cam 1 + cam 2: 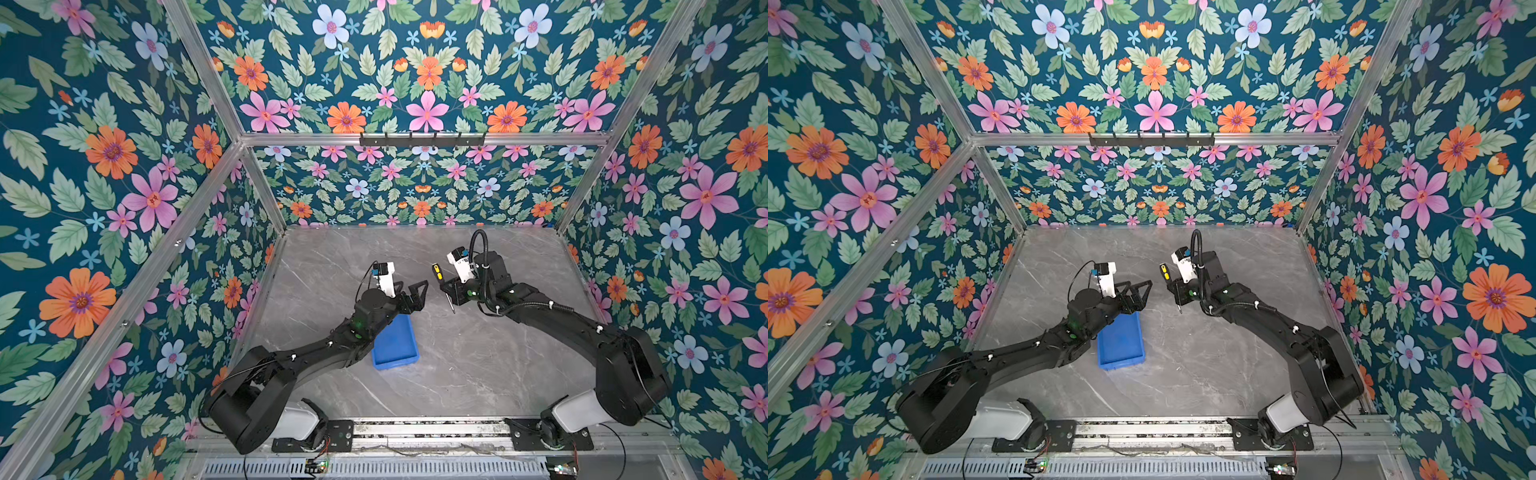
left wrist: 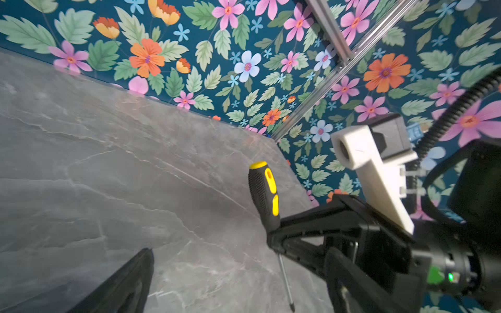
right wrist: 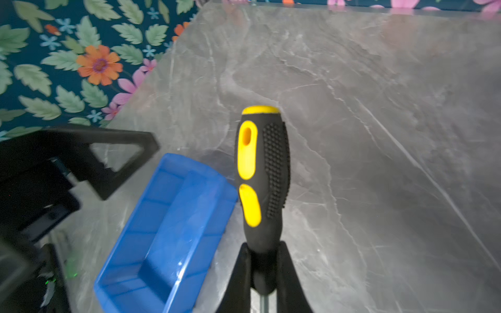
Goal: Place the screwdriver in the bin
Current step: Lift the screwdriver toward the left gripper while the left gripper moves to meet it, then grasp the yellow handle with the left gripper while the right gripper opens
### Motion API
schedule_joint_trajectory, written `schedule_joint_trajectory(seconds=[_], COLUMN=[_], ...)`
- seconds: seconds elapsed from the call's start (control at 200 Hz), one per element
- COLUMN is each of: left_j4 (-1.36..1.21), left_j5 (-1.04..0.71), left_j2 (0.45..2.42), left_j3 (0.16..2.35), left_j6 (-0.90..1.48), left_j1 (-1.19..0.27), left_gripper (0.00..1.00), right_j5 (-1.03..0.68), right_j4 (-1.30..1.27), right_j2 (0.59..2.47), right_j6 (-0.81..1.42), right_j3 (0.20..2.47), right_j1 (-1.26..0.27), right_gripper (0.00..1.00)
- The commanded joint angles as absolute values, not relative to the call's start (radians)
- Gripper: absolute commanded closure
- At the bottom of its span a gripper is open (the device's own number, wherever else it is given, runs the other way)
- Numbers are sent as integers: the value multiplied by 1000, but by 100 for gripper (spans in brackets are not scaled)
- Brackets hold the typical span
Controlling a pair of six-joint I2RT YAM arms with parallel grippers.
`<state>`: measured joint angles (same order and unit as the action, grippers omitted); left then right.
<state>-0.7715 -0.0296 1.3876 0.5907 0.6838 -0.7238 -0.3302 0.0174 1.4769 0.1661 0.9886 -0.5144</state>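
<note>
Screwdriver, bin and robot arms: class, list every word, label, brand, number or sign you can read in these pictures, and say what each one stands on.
No text can be read in any view.
screwdriver: the handle side shown carries no lettering.
bin: plain blue, no label visible.
white camera mount on the right arm: tiny dark marks, too small to read.

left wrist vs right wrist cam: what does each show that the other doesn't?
Left wrist only: the tip of the screwdriver, and the white camera mount on the right arm. Right wrist only: the blue bin, lying on the table. Both: the black-and-yellow handle clamped in the right gripper, one finger of the left gripper, the grey table, floral wall.
</note>
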Motion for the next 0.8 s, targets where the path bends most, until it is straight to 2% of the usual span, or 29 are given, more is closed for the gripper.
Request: schedule_joint_trajectory(seconds=[0.0,0.18,0.355,0.525,0.6,0.75,0.795], left_j4=[-941,-996,-1000,-1006,-1010,-1013,-1002], left_j5=[-30,-35,-38,-58,-60,-71,-79], left_j2=[1404,1405,1400,1409,1413,1420,1422], left_j3=[592,583,575,581,581,583,588], left_j6=[767,778,790,799,804,808,801], left_j1=[-727,-727,-726,-726,-726,-727,-727], left_gripper=[10,32,43,43,52,59,67], right_j5=[-384,-457,-522,-554,-561,-592,-602], right_j4=[-110,-135,-145,-144,-148,-140,-120], right_j2=[1433,1418,1413,1413,1413,1414,1417], right_j6=[201,193,180,173,173,167,158], right_j3=[965,966,963,968,968,972,977], right_j1=[-549,-574,-588,-602,-606,-605,-605], right_gripper=[100,100,100,100,100,100,100])
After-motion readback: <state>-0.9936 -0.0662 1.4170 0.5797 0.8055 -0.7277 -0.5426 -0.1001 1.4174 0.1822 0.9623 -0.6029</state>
